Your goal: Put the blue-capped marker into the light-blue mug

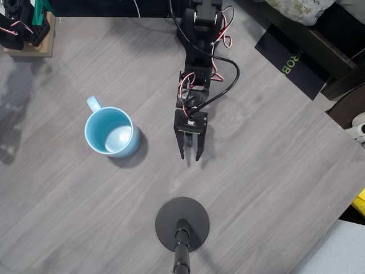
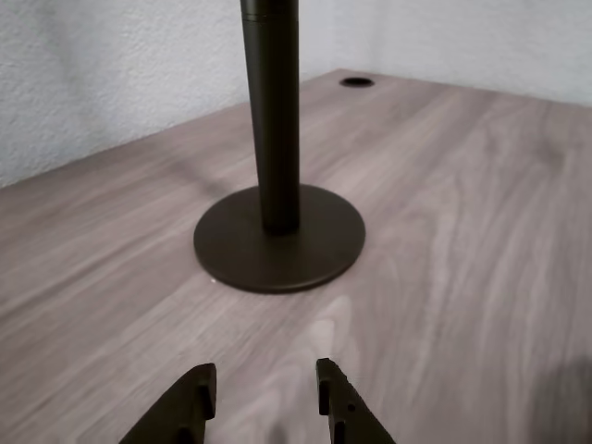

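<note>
Light-blue mug (image 1: 112,132) well left of slightly parted, empty pincer (image 1: 190,155).

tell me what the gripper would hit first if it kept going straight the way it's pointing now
Probably the black round stand base. The gripper, fingers apart and holding nothing, points at it across bare table in both views. The light-blue mug sits well off to the side. Whether it would meet the base or the pole depends on height.
</note>
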Robot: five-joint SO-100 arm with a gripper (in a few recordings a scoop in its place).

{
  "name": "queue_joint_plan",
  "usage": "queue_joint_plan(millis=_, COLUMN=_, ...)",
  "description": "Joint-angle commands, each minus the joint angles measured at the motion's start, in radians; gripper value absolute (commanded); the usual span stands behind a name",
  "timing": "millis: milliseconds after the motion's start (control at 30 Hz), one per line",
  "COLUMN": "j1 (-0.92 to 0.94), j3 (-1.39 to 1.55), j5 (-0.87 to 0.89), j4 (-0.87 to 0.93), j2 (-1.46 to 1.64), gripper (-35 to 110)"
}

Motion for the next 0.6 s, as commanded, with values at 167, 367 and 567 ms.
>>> queue_joint_plan(millis=167, j1=-0.008, j3=-0.087, j5=0.012, j4=0.031, j2=0.015, gripper=17)
queue_joint_plan(millis=367, j1=-0.015, j3=-0.114, j5=0.012, j4=0.057, j2=0.025, gripper=17)
queue_joint_plan(millis=567, j1=-0.020, j3=-0.103, j5=0.012, j4=0.060, j2=0.031, gripper=17)
